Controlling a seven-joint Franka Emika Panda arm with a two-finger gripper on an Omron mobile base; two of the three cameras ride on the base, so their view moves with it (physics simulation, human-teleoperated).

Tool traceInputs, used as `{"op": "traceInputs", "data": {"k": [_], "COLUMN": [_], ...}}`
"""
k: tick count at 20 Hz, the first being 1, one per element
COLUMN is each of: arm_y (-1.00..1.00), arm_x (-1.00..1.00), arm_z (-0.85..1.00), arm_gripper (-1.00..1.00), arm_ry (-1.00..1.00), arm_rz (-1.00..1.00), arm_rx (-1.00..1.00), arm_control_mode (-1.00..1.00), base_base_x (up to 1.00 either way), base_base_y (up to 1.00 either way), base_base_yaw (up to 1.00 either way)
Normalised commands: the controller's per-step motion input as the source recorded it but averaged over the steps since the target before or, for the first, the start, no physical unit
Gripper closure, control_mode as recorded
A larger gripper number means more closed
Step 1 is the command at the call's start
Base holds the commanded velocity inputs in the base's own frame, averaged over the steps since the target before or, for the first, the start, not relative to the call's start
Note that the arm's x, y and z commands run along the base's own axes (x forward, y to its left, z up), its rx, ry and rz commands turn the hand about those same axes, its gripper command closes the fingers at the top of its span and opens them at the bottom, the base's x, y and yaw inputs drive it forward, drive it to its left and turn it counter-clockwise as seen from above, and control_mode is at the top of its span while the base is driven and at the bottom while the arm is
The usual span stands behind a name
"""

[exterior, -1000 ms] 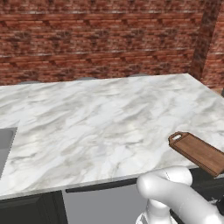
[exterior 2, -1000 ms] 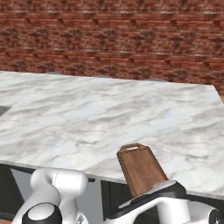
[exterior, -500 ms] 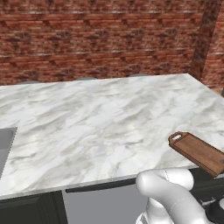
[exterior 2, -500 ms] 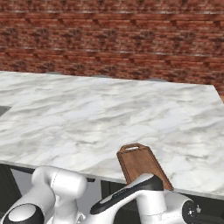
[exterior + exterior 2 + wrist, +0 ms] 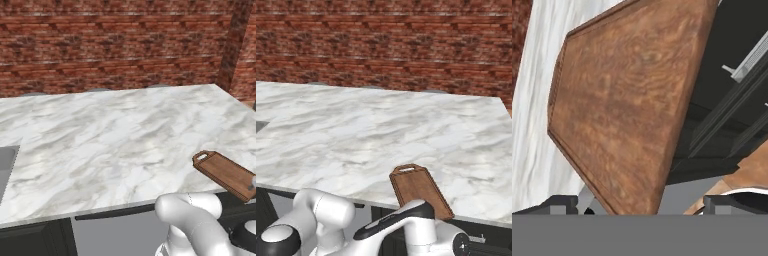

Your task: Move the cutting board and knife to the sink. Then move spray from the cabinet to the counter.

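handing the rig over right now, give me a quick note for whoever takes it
Gripper: jaws open, holding nothing, low at the counter's front edge, its tips either side of the board's near end.
Board: on the counter at the front right edge, loop handle pointing away from the robot, near end past the edge by the hand view.
Sink: a grey corner shows at the far left of the counter.
Done: nothing; the board is not at the sink.
Left: grasp the board and take it to the sink, then the knife, then the spray from cabinet to counter.

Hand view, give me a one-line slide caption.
Open tool poised over the wooden cutting board at the marble counter edge.
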Motion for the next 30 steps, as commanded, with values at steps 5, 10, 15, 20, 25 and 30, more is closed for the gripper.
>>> {"op": "traceInputs", "data": {"k": [5, 10, 15, 20, 25, 30], "arm_y": [0.0, 0.0, 0.0, 0.0, 0.0, 0.0], "arm_x": [0.0, 0.07, 0.13, 0.11, 0.09, 0.1], "arm_z": [-0.08, -0.07, -0.1, -0.12, -0.09, -0.01], "arm_gripper": [-1.0, -1.0, -1.0, -1.0, -1.0, -1.0], "arm_ry": [0.0, 0.0, 0.0, 0.0, 0.0, -0.01], "arm_rz": [0.0, 0.0, 0.0, 0.0, 0.0, 0.0], "arm_rx": [0.0, 0.01, 0.0, 0.0, 0.0, 0.0], "arm_control_mode": [-1.0, -1.0, -1.0, -1.0, -1.0, -1.0], "base_base_x": [0.0, 0.0, 0.0, 0.0, 0.0, 0.0], "base_base_y": [0.0, 0.0, 0.0, 0.0, 0.0, 0.0], "base_base_yaw": [0.0, 0.0, 0.0, 0.0, 0.0, 0.0]}}
